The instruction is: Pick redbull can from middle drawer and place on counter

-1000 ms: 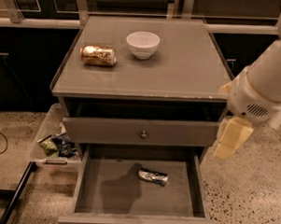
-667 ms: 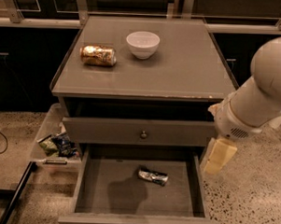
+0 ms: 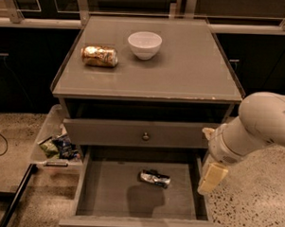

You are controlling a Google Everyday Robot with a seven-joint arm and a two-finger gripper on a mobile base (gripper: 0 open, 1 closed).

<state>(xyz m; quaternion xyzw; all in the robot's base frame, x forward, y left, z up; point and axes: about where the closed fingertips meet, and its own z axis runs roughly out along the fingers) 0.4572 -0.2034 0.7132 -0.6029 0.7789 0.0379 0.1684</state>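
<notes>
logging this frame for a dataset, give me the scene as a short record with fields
redbull can: lying on its side in the middle drawer, near its centre
drawer state: pulled open
counter: holds gold can on its side and white bowl
gripper: at the drawer's right edge, apart from the redbull can
task state: can not yet grasped

Your slim shiny silver-and-blue can lies on its side, right of centre, on the flat bottom of the wide shallow grey drawer, pulled open. Above it sits the square grey table. The hand hangs at the drawer's right wall.
</notes>
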